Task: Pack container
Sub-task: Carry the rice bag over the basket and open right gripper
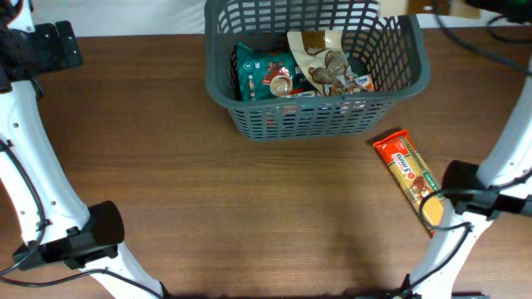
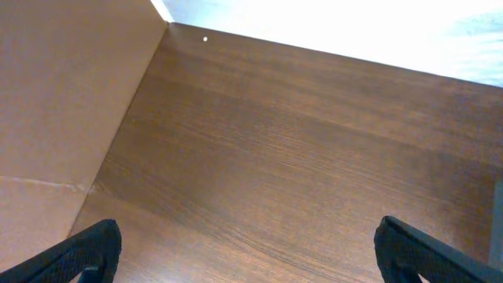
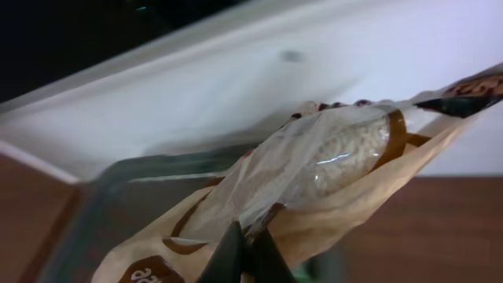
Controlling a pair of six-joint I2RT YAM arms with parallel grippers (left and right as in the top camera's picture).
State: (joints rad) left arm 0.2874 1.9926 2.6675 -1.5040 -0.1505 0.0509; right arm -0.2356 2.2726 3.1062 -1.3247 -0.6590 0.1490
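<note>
The dark grey container (image 1: 416, 50) stands at the back middle of the table. It holds a teal packet (image 1: 258, 71) and a beige packet with brown print (image 1: 320, 58). A long orange-red packet (image 1: 407, 166) lies on the table in front of the container's right corner, its lower end under my right arm. In the right wrist view my right gripper (image 3: 250, 244) is shut on the edge of a packet (image 3: 338, 165) that looks beige with a clear window; the container's rim (image 3: 118, 169) is blurred behind it. My left gripper (image 2: 251, 251) is open and empty over bare wood.
The brown wooden table (image 1: 208, 191) meets a white backdrop at the far edge. Black cables (image 1: 482, 37) run at the back right. The left arm's gripper is at the back left.
</note>
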